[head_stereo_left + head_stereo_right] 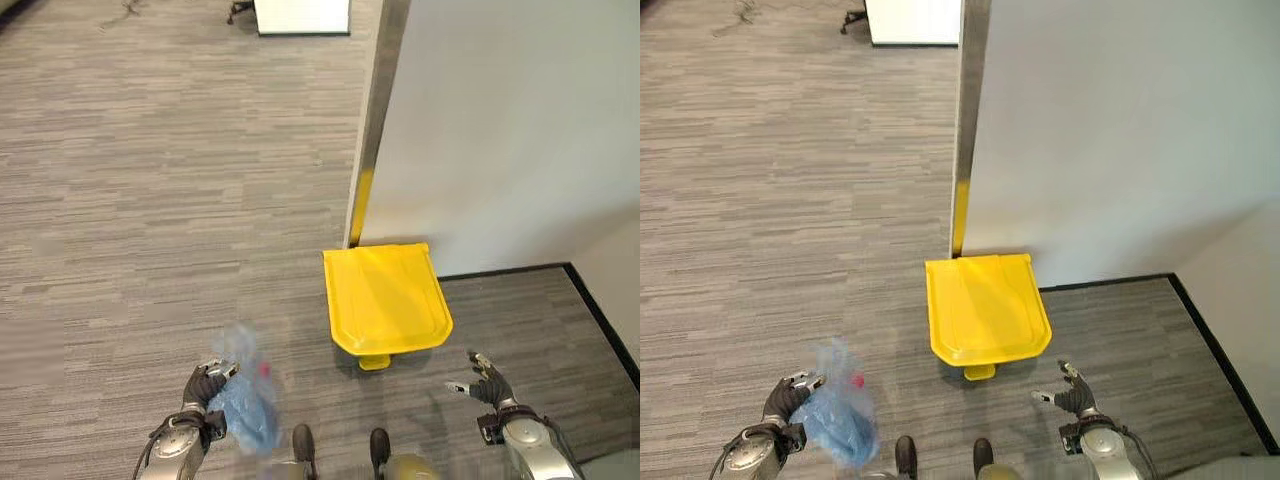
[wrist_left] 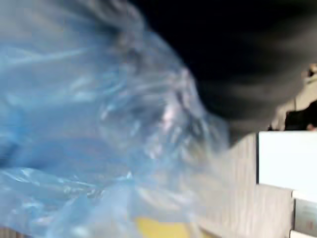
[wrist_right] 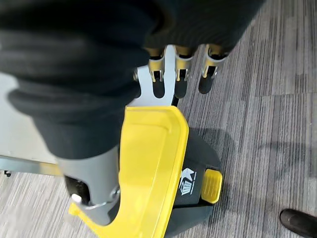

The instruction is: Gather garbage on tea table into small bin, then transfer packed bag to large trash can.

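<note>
A yellow-lidded trash can [image 1: 386, 299] stands on the carpet by the corner of a white wall, its lid down and a yellow pedal [image 3: 213, 186] at its front. My left hand [image 1: 205, 385] is low on the left, fingers curled round the neck of a blue plastic bag [image 1: 244, 403] that hangs beside it with something red inside. The bag [image 2: 99, 139] spreads across the left wrist view. My right hand [image 1: 486, 378] is low on the right, near the can's front right corner, open with fingers [image 3: 178, 74] straight and holding nothing.
A white wall [image 1: 500, 130] with a metal edge post [image 1: 368, 130] rises behind the can. A black skirting line [image 1: 600, 320] runs along the floor at the right. White furniture [image 1: 302, 15] stands far back. Grey carpet [image 1: 150, 200] spreads to the left.
</note>
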You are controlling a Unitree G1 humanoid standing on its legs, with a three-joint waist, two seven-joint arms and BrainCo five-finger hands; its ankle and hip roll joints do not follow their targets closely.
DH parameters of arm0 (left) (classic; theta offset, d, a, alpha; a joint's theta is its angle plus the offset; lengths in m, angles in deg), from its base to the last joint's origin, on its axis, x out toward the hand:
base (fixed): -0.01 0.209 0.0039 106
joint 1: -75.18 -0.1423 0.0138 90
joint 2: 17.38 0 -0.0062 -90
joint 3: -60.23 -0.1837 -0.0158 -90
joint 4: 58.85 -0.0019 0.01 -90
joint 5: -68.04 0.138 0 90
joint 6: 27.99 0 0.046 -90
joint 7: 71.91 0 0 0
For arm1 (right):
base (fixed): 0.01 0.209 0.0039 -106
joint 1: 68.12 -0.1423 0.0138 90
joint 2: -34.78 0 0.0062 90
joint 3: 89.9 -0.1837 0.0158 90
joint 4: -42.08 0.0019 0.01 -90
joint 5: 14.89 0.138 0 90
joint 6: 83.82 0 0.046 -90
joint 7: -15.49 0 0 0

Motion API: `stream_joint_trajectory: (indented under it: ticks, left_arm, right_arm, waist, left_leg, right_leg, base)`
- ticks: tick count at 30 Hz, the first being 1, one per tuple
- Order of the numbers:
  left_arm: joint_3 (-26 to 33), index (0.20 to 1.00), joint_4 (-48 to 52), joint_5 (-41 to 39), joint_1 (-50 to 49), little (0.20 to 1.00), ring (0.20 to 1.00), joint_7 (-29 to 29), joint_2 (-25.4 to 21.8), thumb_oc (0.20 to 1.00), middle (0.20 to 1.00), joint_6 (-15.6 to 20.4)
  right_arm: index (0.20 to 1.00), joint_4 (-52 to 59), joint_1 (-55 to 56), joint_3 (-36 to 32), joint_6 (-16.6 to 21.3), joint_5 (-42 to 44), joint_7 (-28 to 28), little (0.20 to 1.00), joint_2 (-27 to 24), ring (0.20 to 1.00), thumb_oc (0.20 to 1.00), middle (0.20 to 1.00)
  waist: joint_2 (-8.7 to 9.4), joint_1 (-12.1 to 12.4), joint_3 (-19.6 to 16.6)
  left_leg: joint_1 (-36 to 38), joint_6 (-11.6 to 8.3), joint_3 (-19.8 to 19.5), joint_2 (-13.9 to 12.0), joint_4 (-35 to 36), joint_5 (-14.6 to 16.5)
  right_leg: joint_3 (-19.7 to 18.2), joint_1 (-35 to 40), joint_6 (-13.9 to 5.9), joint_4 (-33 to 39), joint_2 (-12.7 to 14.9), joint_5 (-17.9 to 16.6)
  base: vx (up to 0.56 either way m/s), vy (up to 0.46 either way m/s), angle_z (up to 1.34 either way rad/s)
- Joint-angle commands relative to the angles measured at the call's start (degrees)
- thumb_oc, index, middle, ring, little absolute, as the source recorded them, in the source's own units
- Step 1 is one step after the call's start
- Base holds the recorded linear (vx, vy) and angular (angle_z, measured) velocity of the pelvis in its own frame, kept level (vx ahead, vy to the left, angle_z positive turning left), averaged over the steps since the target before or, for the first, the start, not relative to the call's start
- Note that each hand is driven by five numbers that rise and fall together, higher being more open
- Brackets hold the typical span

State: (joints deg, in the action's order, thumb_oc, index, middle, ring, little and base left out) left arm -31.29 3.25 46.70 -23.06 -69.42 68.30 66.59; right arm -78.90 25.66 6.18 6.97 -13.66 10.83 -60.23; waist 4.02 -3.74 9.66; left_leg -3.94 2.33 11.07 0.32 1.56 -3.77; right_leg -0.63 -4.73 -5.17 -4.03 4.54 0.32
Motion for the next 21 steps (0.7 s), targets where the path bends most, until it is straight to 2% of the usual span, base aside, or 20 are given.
stream_joint_trajectory:
  ticks: [1,3,4,5,7,9,11,12,14,15,17,19,21]
  left_arm:
    - [2.2,0.200,3.8,0.0,0.5,0.200,0.200,0.6,-2.4,0.200,0.200,2.9]
    - [2.3,0.200,3.7,0.0,0.6,0.200,0.200,0.5,-2.5,0.200,0.200,2.8]
    - [2.5,0.200,3.5,0.2,1.0,0.200,0.200,0.7,-2.8,0.200,0.200,2.8]
    - [2.6,0.200,3.3,0.0,1.1,0.200,0.200,0.9,-2.6,0.200,0.200,2.9]
    - [2.7,0.200,3.4,-0.2,1.0,0.200,0.200,0.9,-2.7,0.200,0.200,2.9]
    - [2.8,0.200,3.2,-0.6,1.5,0.200,0.200,1.0,-2.7,0.200,0.200,3.0]
    - [2.5,0.200,2.6,-0.7,2.4,0.200,0.200,1.1,-2.7,0.200,0.200,3.1]
    - [2.2,0.200,1.9,-0.7,3.3,0.200,0.200,1.1,-2.4,0.200,0.200,3.4]
    - [1.9,0.200,1.8,-0.6,4.0,0.200,0.200,1.2,-2.2,0.200,0.200,3.4]
    - [1.9,0.200,1.8,-0.6,4.0,0.200,0.200,1.2,-2.3,0.200,0.200,3.4]
    - [1.8,0.200,2.2,-0.9,3.8,0.200,0.200,1.0,-2.1,0.200,0.200,3.3]
    - [1.6,0.200,1.6,-1.3,3.6,0.200,0.200,1.0,-1.6,0.200,0.200,3.1]
    - [1.2,0.200,0.8,-2.1,4.7,0.200,0.200,0.9,-1.2,0.200,0.200,3.4]
  right_arm:
    - [1.000,1.5,-3.1,-0.1,1.7,1.3,-1.0,1.000,-1.0,1.000,1.000,1.000]
    - [1.000,1.7,-3.3,-0.1,1.6,1.3,-0.9,1.000,-1.0,1.000,1.000,1.000]
    - [1.000,2.1,-3.5,0.0,1.9,1.7,-1.0,1.000,-0.6,1.000,1.000,1.000]
    - [1.000,2.1,-3.5,0.2,1.8,1.8,-1.0,1.000,-0.4,1.000,1.000,1.000]
    - [1.000,2.1,-3.7,0.0,1.8,1.9,-1.1,1.000,-0.6,1.000,1.000,1.000]
    - [1.000,1.9,-3.7,-0.2,1.8,2.3,-1.2,1.000,-0.8,1.000,1.000,1.000]
    - [1.000,1.7,-3.6,-0.7,1.6,2.7,-1.3,1.000,-1.0,1.000,1.000,1.000]
    - [1.000,1.3,-3.4,-1.3,1.7,3.0,-1.8,1.000,-1.3,1.000,1.000,1.000]
    - [1.000,1.3,-2.4,-2.1,1.9,3.7,-2.2,1.000,-1.6,1.000,1.000,1.000]
    - [1.000,1.3,-2.4,-2.1,1.9,3.7,-2.2,1.000,-1.5,1.000,1.000,1.000]
    - [1.000,1.8,-1.3,-3.4,1.9,4.4,-2.2,1.000,-2.1,1.000,1.000,1.000]
    - [1.000,1.2,-1.0,-4.6,2.0,5.6,-2.8,1.000,-2.3,1.000,1.000,1.000]
    - [1.000,1.2,-0.9,-7.3,3.5,9.3,-4.0,1.000,-2.7,1.000,1.000,1.000]
  waist:
    - [1.54,1.7,1.7]
    - [1.47,1.7,1.9]
    - [1.11,1.8,2.7]
    - [1.30,1.7,3.2]
    - [1.42,1.3,3.7]
    - [1.24,0.6,4.3]
    - [0.97,-0.3,4.9]
    - [0.94,-1.2,5.1]
    - [1.17,-1.7,4.8]
    - [1.40,-1.8,4.7]
    - [1.82,-2.3,4.2]
    - [1.45,-3.2,3.5]
    - [0.17,-4.9,2.8]
  left_leg:
    - [-0.4,0.10,-4.2,1.4,-10.8,14.0]
    - [-0.3,0.40,-4.2,1.6,-10.7,14.1]
    - [0.9,0.70,-3.7,1.7,-10.5,14.9]
    - [3.3,0.83,-3.0,2.3,-10.0,16.1]
    - [5.7,0.75,-2.9,2.8,-9.4,17.2]
    - [7.2,0.48,-3.6,3.2,-9.4,18.0]
    - [8.2,-0.04,-4.6,3.4,-10.1,18.9]
    - [9.3,-0.72,-5.6,3.4,-10.8,20.3]
    - [10.2,-1.22,-7.1,3.7,-11.7,22.2]
    - [10.1,-1.19,-7.2,3.9,-11.7,22.0]
    - [10.9,-2.02,-9.4,4.1,-13.2,24.1]
    - [11.3,-3.05,-10.2,1.9,-14.2,24.9]
    - [11.7,-4.07,-10.2,-0.1,-11.7,24.2]
  right_leg:
    - [1.5,-2.7,-4.44,-4.6,4.5,-0.6]
    - [1.3,-3.5,-4.61,-6.5,4.6,-0.9]
    - [2.6,-6.0,-4.77,-10.8,4.5,-1.0]
    - [5.4,-8.6,-4.44,-10.4,5.3,-2.6]
    - [8.4,-11.2,-4.30,-6.2,5.5,-4.0]
    - [9.6,-12.7,-4.83,-2.2,5.1,-4.9]
    - [11.5,-14.0,-5.29,1.6,4.8,-5.2]
    - [13.1,-14.7,-5.44,4.3,4.7,-5.7]
    - [11.7,-14.3,-5.47,5.6,4.3,-6.4]
    - [11.6,-14.4,-5.49,5.6,4.5,-6.5]
    - [7.8,-14.6,-4.99,4.2,5.0,-8.1]
    - [7.4,-15.8,-4.09,1.3,5.0,-9.0]
    - [8.3,-17.3,-3.65,-0.8,4.4,-8.3]
  base:
    - [0.02,0.228,-0.30]
    - [0.02,0.146,-0.40]
    - [0.12,0.159,-0.21]
    - [0.17,0.159,-0.03]
    - [0.21,0.031,-0.42]
    - [0.21,0.012,-0.22]
    - [0.28,-0.034,0.43]
    - [0.31,-0.088,0.56]
    - [0.27,-0.108,0.36]
    - [0.20,-0.085,0.39]
    - [0.26,-0.132,0.82]
    - [0.34,-0.260,0.47]
    - [0.21,-0.168,0.59]
